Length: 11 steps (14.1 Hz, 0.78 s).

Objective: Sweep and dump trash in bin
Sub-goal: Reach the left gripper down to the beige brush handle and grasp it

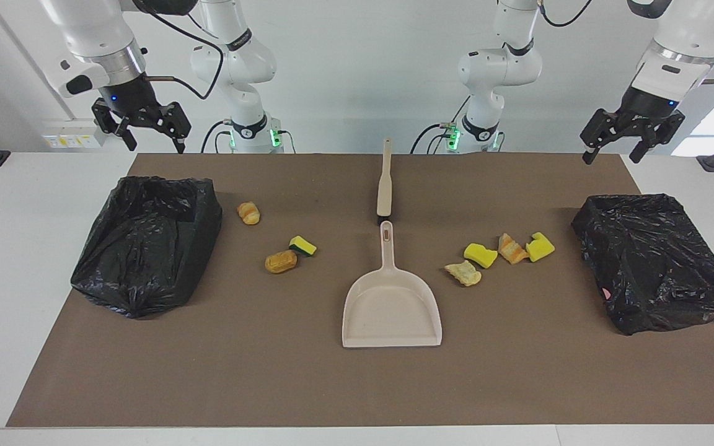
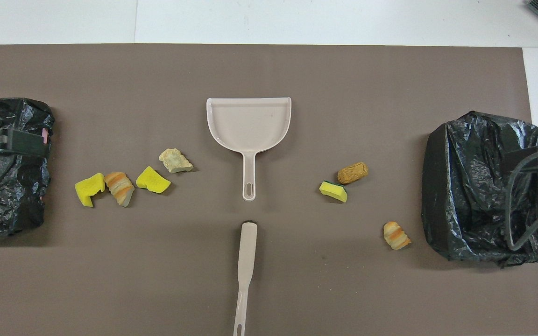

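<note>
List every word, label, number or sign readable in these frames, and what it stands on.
None can be read.
Small yellow-and-white label strip on the wall by the right arm's end of the table: too small to read.
Beige plastic dustpan, beige brush and black bag-lined bins: no print visible.

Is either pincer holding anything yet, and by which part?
Nothing is held. Both the left pincer and the right pincer hang open and empty in the air; the brush and dustpan lie untouched on the mat.
</note>
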Motion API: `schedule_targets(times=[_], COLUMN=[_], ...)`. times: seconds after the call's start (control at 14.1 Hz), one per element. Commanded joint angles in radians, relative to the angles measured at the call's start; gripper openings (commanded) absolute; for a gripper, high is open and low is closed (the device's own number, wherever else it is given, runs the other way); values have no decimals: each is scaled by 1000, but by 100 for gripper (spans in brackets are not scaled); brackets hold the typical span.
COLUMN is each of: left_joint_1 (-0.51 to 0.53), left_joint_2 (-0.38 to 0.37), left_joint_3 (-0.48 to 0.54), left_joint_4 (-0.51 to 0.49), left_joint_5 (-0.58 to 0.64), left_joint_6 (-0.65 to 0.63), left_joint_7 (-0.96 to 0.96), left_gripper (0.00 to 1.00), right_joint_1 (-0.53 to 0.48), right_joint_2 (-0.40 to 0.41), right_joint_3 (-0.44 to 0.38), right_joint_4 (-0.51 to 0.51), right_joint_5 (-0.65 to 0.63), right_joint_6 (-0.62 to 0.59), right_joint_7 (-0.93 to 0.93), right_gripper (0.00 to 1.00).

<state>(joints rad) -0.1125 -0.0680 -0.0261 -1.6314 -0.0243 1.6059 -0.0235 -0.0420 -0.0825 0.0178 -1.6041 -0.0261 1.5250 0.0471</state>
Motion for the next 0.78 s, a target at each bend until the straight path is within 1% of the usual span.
schedule_targets(times=[0.0, 0.14, 0.28, 0.43, 0.57, 0.71], left_joint_1=[-113, -205, -316, -410, -504, -603], left_joint_2=[-116, -171, -205, -205, -213, -208], left_joint_3=[12, 12, 11, 11, 11, 11], left_joint_4=[-213, -347, -441, -484, -547, -640], left_joint_5=[-5, -6, -8, -9, -9, -9], left_joint_6=[49, 135, 192, 219, 284, 392], left_joint_7=[-26, -88, -171, -237, -326, -416], left_gripper=[100, 100, 100, 100, 100, 100], right_joint_1=[-4, -4, -4, -4, -4, -4], right_joint_2=[-11, -11, -11, -11, -11, -11], right_joint_3=[5, 5, 5, 5, 5, 5], right_joint_4=[-13, -13, -13, -13, -13, -13], right_joint_5=[11, 11, 11, 11, 11, 11], right_joint_6=[-3, -3, -3, -3, -3, -3], right_joint_7=[10, 10, 10, 10, 10, 10], right_gripper=[100, 100, 100, 100, 100, 100])
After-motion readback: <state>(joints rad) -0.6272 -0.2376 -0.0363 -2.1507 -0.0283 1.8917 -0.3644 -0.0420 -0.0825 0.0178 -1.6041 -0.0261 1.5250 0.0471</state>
